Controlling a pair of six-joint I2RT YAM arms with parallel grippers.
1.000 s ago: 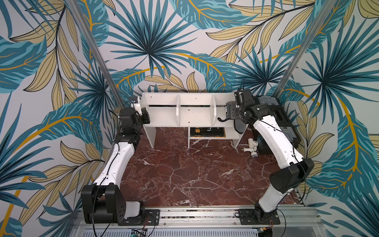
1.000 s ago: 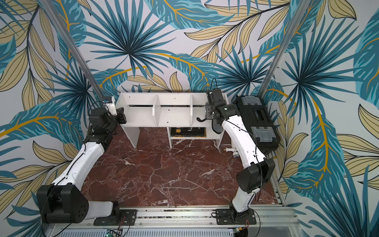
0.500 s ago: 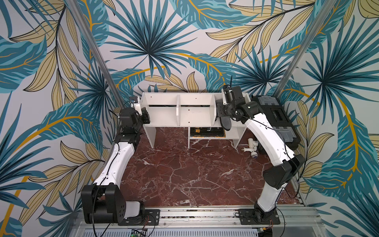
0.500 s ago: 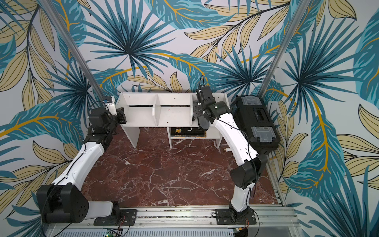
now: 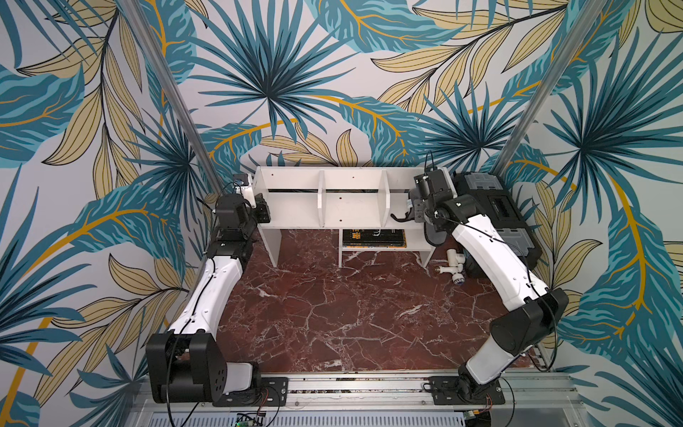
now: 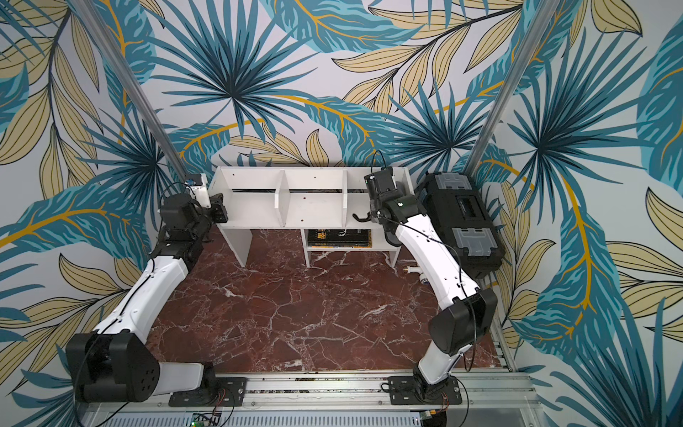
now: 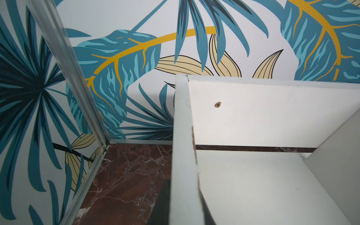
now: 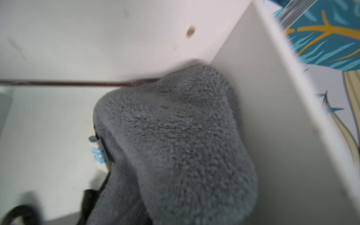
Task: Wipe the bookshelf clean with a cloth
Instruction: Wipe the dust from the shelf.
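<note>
Right jaws clamp cloth (image 8: 175, 146) into bookshelf (image 8: 272, 116) corner; divider (image 5: 387, 199) well apart.

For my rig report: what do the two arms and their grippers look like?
The left arm and right arm share smooth white link shells, chunky black joint housings and thin black cables along the outside. The left gripper looks black.
</note>
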